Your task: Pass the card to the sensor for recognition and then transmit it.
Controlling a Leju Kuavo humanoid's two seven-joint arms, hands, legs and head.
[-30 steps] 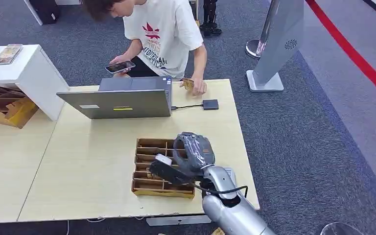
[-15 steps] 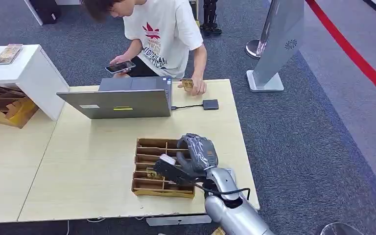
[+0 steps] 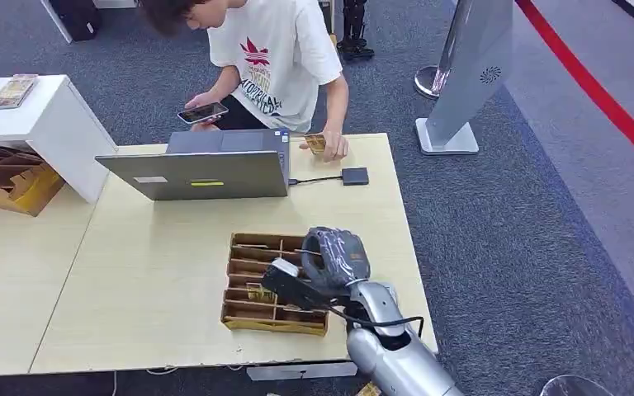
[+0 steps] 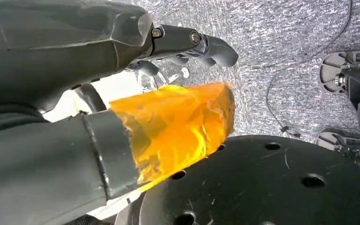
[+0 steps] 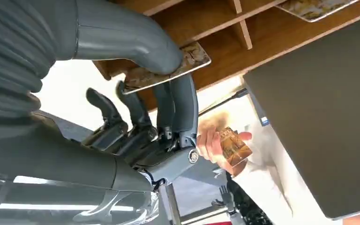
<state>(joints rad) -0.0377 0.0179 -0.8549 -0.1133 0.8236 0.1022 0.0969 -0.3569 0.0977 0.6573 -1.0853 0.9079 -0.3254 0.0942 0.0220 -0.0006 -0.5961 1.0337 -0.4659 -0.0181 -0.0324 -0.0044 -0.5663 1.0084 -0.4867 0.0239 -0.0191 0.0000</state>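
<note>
On a pale wooden table (image 3: 149, 272) over grey carpet (image 3: 528, 214) stand an open laptop (image 3: 202, 169), a small dark sensor (image 3: 354, 176) wired to it, and a wooden tray (image 3: 252, 285) with compartments. A person (image 3: 272, 58) sits behind. Above the tray, the right hand (image 3: 330, 260) pinches a thin, mottled brown card (image 5: 168, 70) between thumb and fingers. The left hand (image 4: 122, 70) hangs with fingers loosely apart, holding nothing.

an office or showroom: carpet floor (image 3: 503, 247), laptop (image 3: 206, 169), stanchion (image 3: 433, 78).
</note>
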